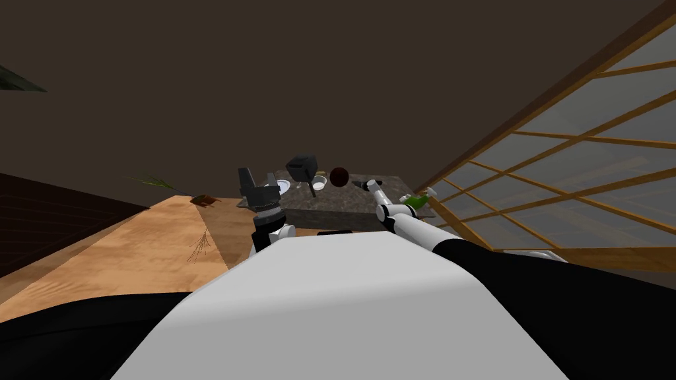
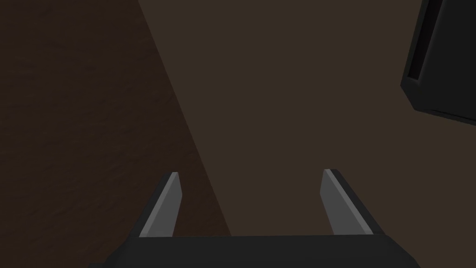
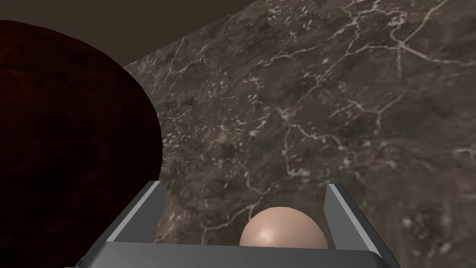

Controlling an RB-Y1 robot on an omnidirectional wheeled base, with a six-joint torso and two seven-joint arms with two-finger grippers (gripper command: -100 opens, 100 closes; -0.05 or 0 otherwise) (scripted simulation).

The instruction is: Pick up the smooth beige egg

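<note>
right wrist view: my right fingers (image 3: 346,218) spread, egg (image 3: 283,228) on marbled surface (image 3: 325,93) between them, off-centre toward one finger. risk: uneven squeeze rolls smooth egg out; other finger may knock dark red ball (image 3: 69,139). left fingers (image 2: 165,209) spread, empty.

pale beige egg (image 3: 283,228), soft sheen on top. counter (image 3: 325,107) is dark grey-brown marble, white veins all through it. round object (image 3: 69,149) shows deep reddish-brown.

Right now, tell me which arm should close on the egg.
Right. The right gripper is open with the beige egg between its fingers on the marbled tabletop, beside a dark red ball. The left gripper, also open, is up by the table's left edge.
</note>
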